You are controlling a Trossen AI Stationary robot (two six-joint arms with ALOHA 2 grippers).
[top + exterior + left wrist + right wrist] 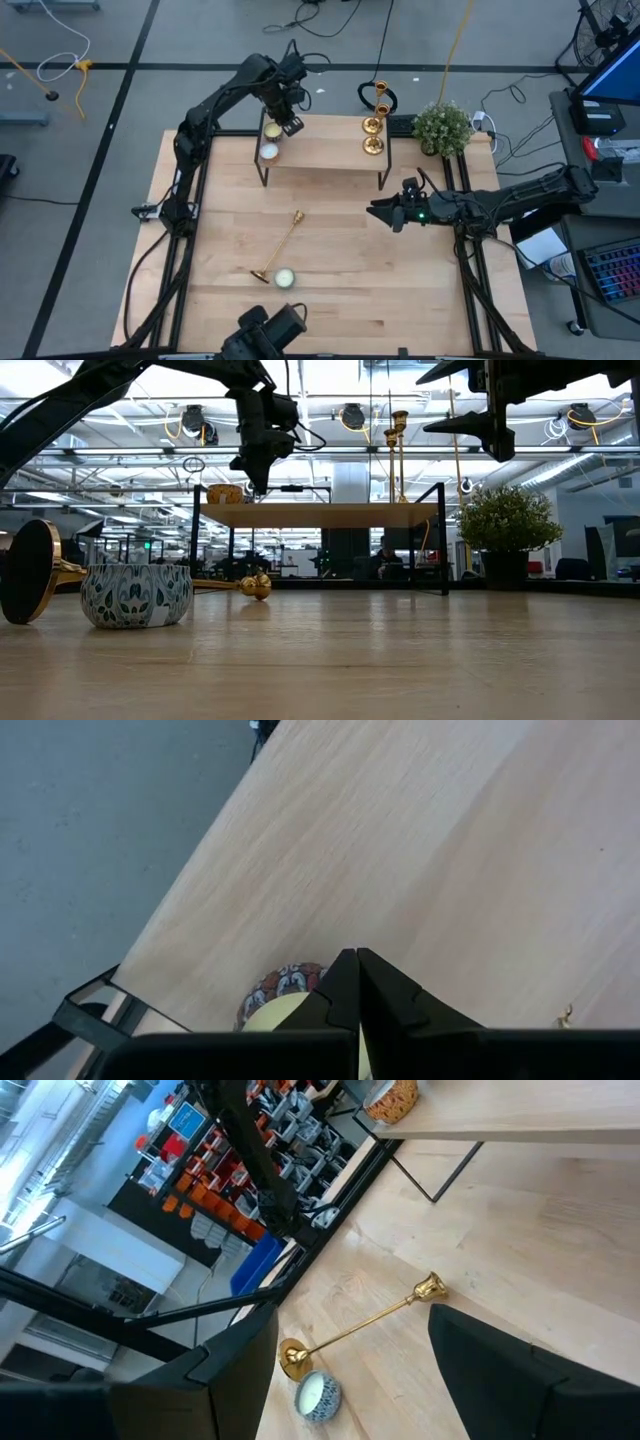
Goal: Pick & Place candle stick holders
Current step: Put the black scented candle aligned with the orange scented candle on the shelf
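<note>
**Fallen candlestick lies nearer the open right hand**

Wooden table (400,290) carries a low shelf (330,155) at its far side. Two brass candle stick holders (375,125) stand upright on the shelf's right end. Left hand (285,118) hovers over the shelf's left end, fingers closed, empty. Right hand (385,212) hangs mid-table, jaws wide apart, gripping nothing. Third candle stick holder (282,248) lies flat on the table, toward the left and the near edge from the right hand; long axis diagonal, cup end toward the shelf, base touching or just beside a patterned tealight tin (285,279). Right arm looks nearer.
</note>
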